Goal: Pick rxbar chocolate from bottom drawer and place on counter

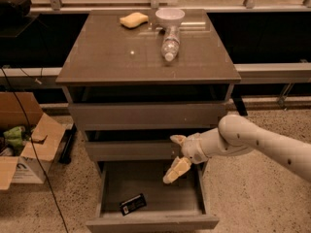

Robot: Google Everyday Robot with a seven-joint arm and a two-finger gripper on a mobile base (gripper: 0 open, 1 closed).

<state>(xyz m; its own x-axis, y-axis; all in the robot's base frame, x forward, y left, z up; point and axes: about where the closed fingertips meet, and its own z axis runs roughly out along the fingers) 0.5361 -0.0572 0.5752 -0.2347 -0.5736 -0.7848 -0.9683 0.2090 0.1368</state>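
The rxbar chocolate (132, 204) lies flat in the front left of the bottom drawer (150, 222), which is pulled open. It is black with a white patch at its left end. My gripper (175, 155) hangs over the right half of the open drawer, in front of the middle drawer, with its two tan fingers spread apart and nothing between them. It is up and to the right of the bar, apart from it. The counter (116, 57) is the grey-brown top of the cabinet.
On the counter lie a clear plastic bottle (170, 43), a white bowl (170, 16) and a yellow sponge (133, 19). An open cardboard box (26, 140) stands on the floor at the left, with a black cable (29, 144) hanging in front of it.
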